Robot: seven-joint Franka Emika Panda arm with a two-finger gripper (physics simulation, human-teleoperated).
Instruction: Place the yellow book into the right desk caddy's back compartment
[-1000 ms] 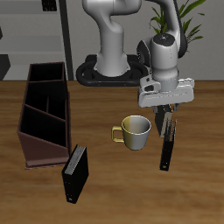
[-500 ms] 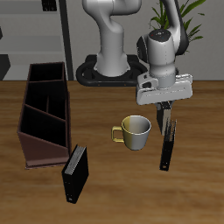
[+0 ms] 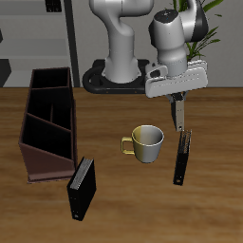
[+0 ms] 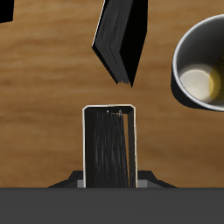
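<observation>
My gripper [image 3: 177, 120] hangs above the table beside the mug and is shut on the yellow book [image 3: 177, 125]. The book shows edge-on as a thin tan strip, lifted off the table. In the wrist view the book [image 4: 109, 144] is a dark rectangle with a pale outline between the jaws. The right desk caddy [image 3: 30, 142] is a long maroon box with four sections, across the table past the mug. Its back compartment [image 3: 49, 75] is the far end section and holds nothing.
A cream mug [image 3: 146, 142] stands between gripper and caddy and shows in the wrist view [image 4: 203, 63]. A slim black book [image 3: 182, 157] stands just in front of the gripper, also in the wrist view [image 4: 118, 39]. A thicker black book [image 3: 82, 188] stands by the caddy's near end.
The gripper has risen straight up with the yellow book in it, away from the slim black book. Nothing else has moved.
</observation>
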